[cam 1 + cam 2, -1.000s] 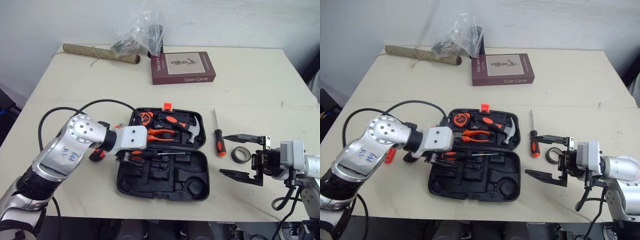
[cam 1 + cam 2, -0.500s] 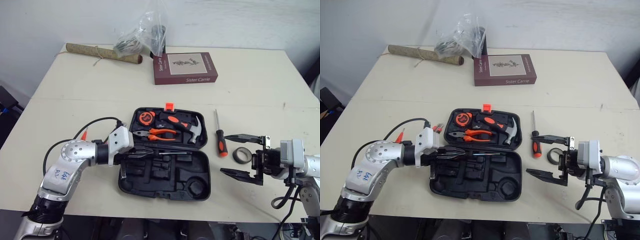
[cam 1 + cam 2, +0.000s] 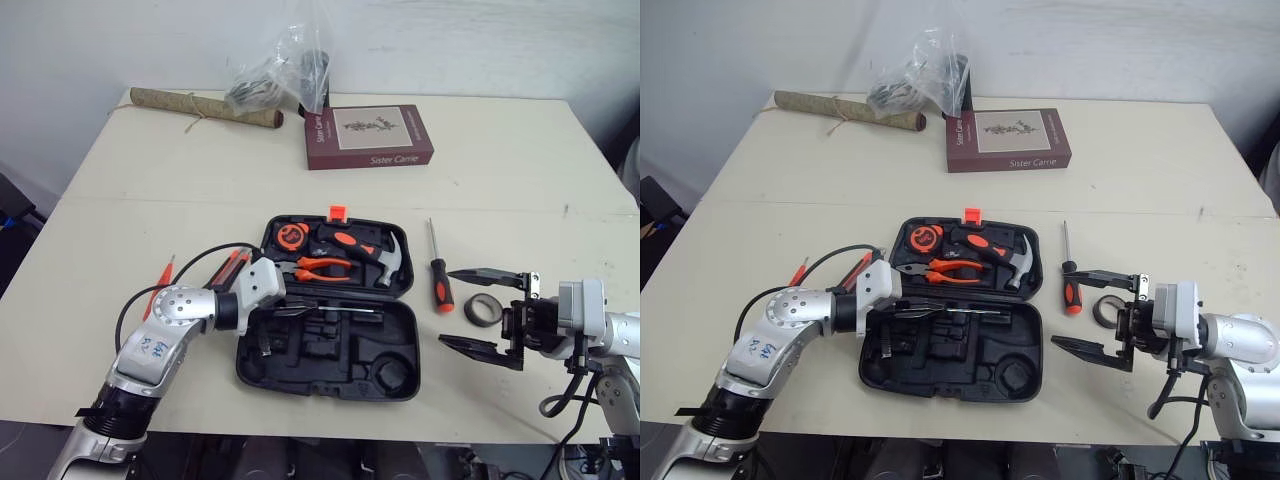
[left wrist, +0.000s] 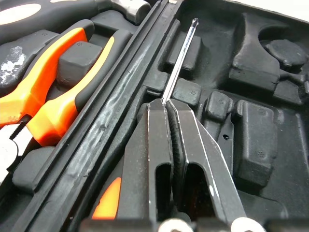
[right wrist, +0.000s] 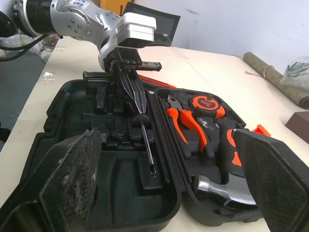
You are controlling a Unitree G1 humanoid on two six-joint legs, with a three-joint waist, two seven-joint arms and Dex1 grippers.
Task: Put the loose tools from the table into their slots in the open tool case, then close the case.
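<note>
The black tool case (image 3: 412, 335) lies open mid-table. Its far half holds a tape measure (image 3: 291, 235), orange pliers (image 3: 322, 268) and a hammer (image 3: 375, 255). A thin screwdriver (image 4: 181, 58) lies along the near tray's back edge. My left gripper (image 4: 166, 102) is shut, its tips resting over the base of that shaft, with an orange handle under the fingers. Right of the case lie a loose orange-and-black screwdriver (image 3: 440, 285) and a tape roll (image 3: 482, 309). My right gripper (image 3: 447, 308) stands open beside them, holding nothing. Two red tools (image 3: 228, 268) lie left of the case.
A dark red book (image 3: 367, 135), a clear plastic bag (image 3: 285, 75) and a brown tied roll (image 3: 200, 105) sit at the table's far side. My left arm's black cable loops over the table beside the case's left edge.
My left gripper has closed, and its arm has dropped low to the left of the case, uncovering the red tools. The right gripper has not moved.
</note>
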